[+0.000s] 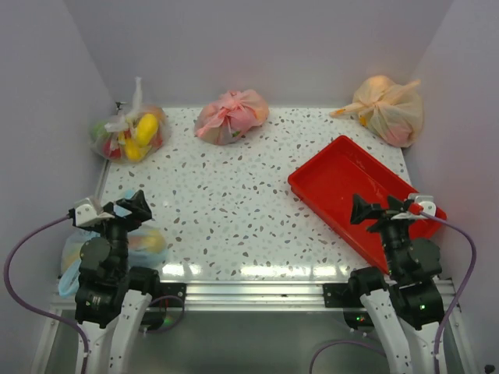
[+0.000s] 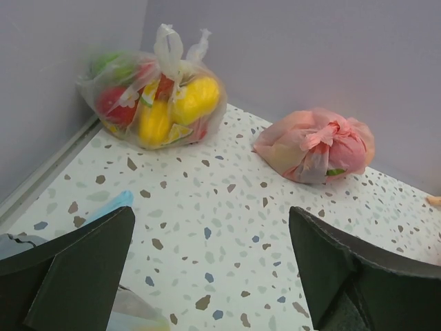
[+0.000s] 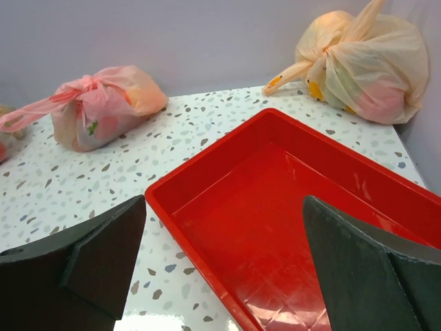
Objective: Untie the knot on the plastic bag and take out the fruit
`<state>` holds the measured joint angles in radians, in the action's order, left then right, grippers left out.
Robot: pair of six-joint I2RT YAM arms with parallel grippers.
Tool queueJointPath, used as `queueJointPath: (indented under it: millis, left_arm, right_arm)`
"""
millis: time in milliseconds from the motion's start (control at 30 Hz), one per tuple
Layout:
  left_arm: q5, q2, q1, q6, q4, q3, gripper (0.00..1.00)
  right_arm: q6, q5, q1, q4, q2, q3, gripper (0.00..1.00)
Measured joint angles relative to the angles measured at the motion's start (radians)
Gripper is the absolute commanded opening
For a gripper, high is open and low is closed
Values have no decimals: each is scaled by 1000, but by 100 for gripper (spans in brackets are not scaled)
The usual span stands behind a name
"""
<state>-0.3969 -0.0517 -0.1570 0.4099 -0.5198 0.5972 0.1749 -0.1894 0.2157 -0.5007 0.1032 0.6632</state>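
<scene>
At the near-left edge of the table [image 1: 234, 206], under our L arm [image 1: 101, 269], we see the plastic bag [image 1: 150, 243], w/ L gripper [image 1: 134, 205] & R gripper [image 1: 361, 209] (above the red tray [image 1: 327, 175]) both spread wide, empty.

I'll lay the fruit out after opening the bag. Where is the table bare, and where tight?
Widest bare patch: the table middle, between pink bag, red tray and the arms. The tray's floor is bare too. Tight: near-left corner, where the light blue bag lies under the left arm; clear bag and orange bag fill the back corners.
</scene>
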Motion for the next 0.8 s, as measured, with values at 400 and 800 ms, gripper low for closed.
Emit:
queueJointPath:
  millis: [400, 800]
  left_arm:
    - [-20, -159, 0, 74, -41, 32, 100]
    - [-138, -565, 4, 282, -266, 269, 100]
  right_arm:
    - [20, -10, 0, -11, 28, 0, 99]
    - [53, -69, 25, -26, 6, -7, 99]
